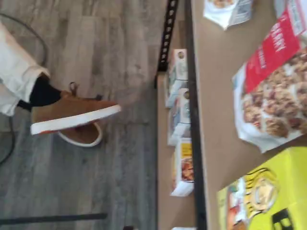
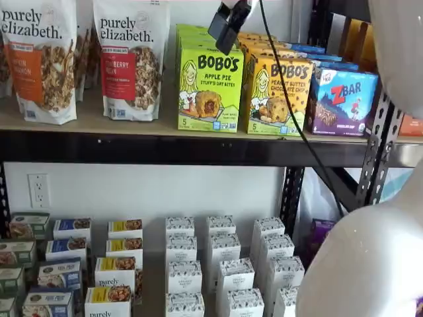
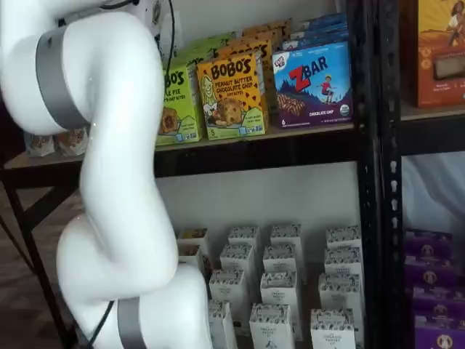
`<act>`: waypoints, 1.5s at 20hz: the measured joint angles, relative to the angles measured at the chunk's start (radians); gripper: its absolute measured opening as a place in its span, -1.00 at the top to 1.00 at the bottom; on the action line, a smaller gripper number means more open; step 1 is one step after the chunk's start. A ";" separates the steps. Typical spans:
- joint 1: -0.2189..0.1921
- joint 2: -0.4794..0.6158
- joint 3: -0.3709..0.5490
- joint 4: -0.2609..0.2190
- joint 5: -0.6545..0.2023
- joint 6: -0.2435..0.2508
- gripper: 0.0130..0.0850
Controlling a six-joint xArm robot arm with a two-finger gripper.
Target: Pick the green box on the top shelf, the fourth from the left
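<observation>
The green box (image 2: 210, 92) is a lime Bobo's Apple Pie carton standing upright at the front of a row of like cartons on the top shelf (image 2: 132, 148). The wrist view shows its yellow-green face (image 1: 268, 191) on the tan board (image 1: 216, 96). In a shelf view my white arm hides part of the box (image 3: 174, 102) above the shelf's black beam (image 3: 276, 149). My gripper (image 2: 227, 30) hangs from the view's top edge, in front of the carton's upper right corner. Its black fingers hold nothing, and they stand open.
Granola bags (image 2: 132, 59) stand left of the green cartons. A yellow-orange Bobo's carton (image 2: 277, 92) and a blue ZBar carton (image 2: 342, 99) stand right of them. Small white cartons (image 2: 218, 264) fill the lower shelf. A person's brown shoe (image 1: 72, 112) rests on the grey floor.
</observation>
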 joint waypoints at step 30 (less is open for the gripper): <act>0.011 0.182 -0.099 -0.176 -0.084 -0.040 -1.00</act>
